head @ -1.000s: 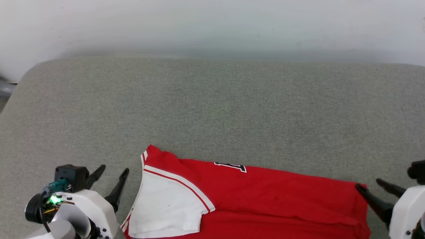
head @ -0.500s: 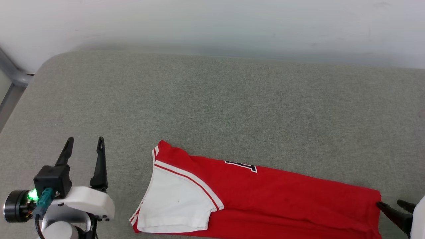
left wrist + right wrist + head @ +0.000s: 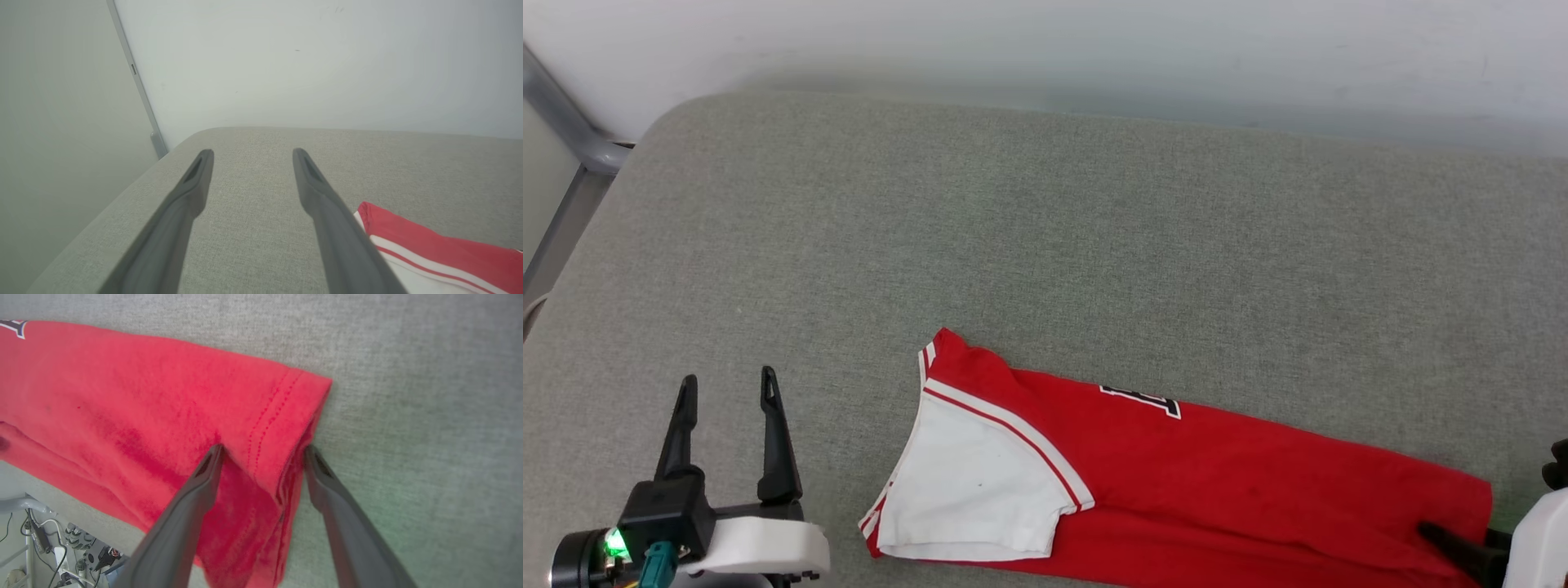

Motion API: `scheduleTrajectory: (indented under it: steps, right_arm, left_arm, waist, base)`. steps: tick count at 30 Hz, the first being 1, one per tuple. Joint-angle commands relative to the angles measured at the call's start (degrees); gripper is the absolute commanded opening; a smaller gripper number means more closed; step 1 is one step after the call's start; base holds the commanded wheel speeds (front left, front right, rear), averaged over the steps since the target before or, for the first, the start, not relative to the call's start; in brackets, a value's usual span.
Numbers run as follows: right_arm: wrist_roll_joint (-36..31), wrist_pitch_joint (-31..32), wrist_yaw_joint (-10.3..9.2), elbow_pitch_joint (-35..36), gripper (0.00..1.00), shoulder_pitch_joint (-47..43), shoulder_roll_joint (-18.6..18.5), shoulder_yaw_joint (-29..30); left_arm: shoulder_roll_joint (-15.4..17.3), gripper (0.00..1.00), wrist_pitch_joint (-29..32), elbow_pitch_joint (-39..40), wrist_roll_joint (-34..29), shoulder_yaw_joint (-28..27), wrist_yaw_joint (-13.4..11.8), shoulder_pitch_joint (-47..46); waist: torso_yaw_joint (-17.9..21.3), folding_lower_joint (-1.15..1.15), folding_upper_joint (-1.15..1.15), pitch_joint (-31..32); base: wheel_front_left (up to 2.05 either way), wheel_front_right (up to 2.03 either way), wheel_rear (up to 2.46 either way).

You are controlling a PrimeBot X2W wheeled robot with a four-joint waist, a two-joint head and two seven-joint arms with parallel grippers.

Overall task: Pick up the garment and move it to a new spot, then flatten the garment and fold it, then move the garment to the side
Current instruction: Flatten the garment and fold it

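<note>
Red shirt (image 3: 1217,474) lies flat on the grey cushion (image 3: 1045,245) as a long narrow band, white sleeve (image 3: 980,490) laid over the body (lettering (image 3: 1139,400) half tucked at the far edge). Your right gripper (image 3: 262,449) is spread wide, the hem (image 3: 282,416) sitting unpinched between its jaws. Your left gripper (image 3: 728,377) is open and empty, the sleeve just beside its right-hand finger. The lengthwise fold looks done; a crosswise fold and the move aside seem left.

The garment (image 3: 1258,482) is soft matt cloth; the padded surface (image 3: 1045,245) beneath is coarse-woven grey fabric, equally matt.
</note>
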State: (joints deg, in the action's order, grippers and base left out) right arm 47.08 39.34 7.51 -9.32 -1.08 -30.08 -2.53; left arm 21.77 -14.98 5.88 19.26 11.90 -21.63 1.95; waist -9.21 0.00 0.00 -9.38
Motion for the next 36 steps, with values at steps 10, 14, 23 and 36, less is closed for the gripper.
scheduleTrajectory:
  steps: [10, 14, 23, 36]
  right_arm:
    - [2.94, -2.0, 0.05, -4.24, 1.0, 0.86, 2.24, -7.72]
    - [3.39, -3.14, 0.06, -4.7, 0.34, 1.2, 1.39, -10.55]
    - [4.18, -7.83, -0.08, -4.15, 0.0, 3.61, -2.98, -9.73]
    - [1.29, -9.19, -0.09, -9.8, 0.0, 4.74, -10.64, -0.3]
  left_arm:
    - [-9.87, 1.0, -0.26, -1.74, -9.13, -6.31, 7.15, 2.89]
    - [-11.98, 1.0, -0.27, -2.24, -11.37, -8.17, 9.46, 2.6]
    - [-14.33, 1.0, -0.27, -2.13, -14.74, -11.0, 12.52, 3.16]
    - [-15.99, 1.0, -0.26, -2.59, -17.74, -10.91, 14.99, 3.63]
  waist:
    - [-1.26, 0.0, 0.0, -0.79]
    - [-1.51, 0.0, 0.0, -0.76]
    - [-1.08, 0.0, 0.0, -0.04]
    - [-0.17, 0.0, 0.0, 0.91]
  base:
    - [0.0, 0.0, 0.0]
    - [0.0, 0.0, 0.0]
    - [0.0, 0.0, 0.0]
    - [0.0, 0.0, 0.0]
